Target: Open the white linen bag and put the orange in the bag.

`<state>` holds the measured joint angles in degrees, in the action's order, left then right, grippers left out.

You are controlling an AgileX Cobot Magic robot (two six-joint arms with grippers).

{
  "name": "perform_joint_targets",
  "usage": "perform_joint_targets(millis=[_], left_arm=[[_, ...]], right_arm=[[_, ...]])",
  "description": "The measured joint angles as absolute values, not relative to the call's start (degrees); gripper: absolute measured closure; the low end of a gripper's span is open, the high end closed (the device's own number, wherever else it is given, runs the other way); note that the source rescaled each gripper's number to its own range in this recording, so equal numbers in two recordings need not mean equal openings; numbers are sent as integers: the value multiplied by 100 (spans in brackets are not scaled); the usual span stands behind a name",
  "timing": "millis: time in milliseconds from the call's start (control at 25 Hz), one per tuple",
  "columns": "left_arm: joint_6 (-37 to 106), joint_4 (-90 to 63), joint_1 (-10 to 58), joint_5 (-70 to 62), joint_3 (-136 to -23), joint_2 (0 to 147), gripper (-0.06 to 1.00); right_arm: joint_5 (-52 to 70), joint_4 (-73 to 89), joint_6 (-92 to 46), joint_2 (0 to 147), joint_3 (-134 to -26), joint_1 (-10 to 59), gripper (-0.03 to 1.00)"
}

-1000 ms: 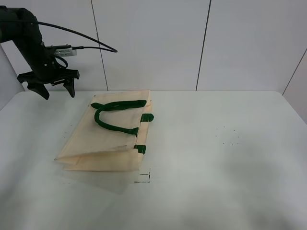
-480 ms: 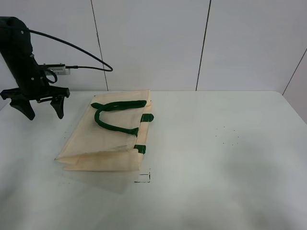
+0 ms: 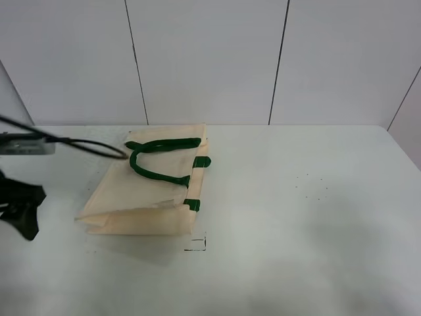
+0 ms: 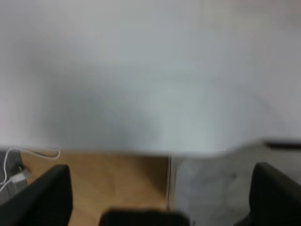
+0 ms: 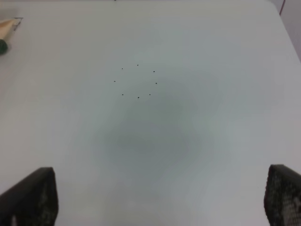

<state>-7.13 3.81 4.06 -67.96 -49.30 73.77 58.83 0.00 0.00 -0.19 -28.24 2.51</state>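
Observation:
The white linen bag [image 3: 148, 187] lies flat and closed on the table [image 3: 296, 217], left of the middle, with its dark green handles [image 3: 158, 161] folded on top. A corner of it shows in the right wrist view [image 5: 7, 27]. The orange is not in any view. My left gripper [image 4: 160, 197] is open and empty, off the table's left edge over the floor; only part of it shows at the far left of the exterior view [image 3: 23, 210]. My right gripper [image 5: 155, 202] is open and empty over bare table to the right of the bag; it is out of the exterior view.
A small black corner mark [image 3: 197, 244] lies on the table just in front of the bag. A cluster of tiny dark dots [image 5: 137, 81] marks the table's right half. A cable [image 3: 85, 145] runs from the left arm toward the bag. White wall panels stand behind.
My left arm has swung from the back left corner down and outward, leaving most of the exterior view at the left edge. The bag has not moved.

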Motion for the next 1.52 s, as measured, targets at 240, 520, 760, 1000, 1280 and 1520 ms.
perform_joint_targets(millis=[240, 520, 760, 1000, 1280, 1520], left_arm=[[-713, 381, 406, -6360, -3399, 5127, -2], [-645, 381, 406, -6104, -2870, 2657, -2], [-578, 393, 406, -6097, -2858, 1231, -2], [-572, 393, 299, -6097, -2834, 425, -2], [-572, 397, 43, -6101, -2834, -28, -2], [-572, 389, 43, -6101, -2834, -33, -2]], right_arm=[[5883, 0, 0, -19, -2824, 251, 0], [5883, 0, 0, -19, -2824, 251, 0], [5883, 0, 0, -19, -2824, 251, 0], [5883, 0, 0, -19, -2824, 251, 0], [5883, 0, 0, -19, -2824, 251, 0], [5883, 0, 0, -19, -2824, 251, 0]])
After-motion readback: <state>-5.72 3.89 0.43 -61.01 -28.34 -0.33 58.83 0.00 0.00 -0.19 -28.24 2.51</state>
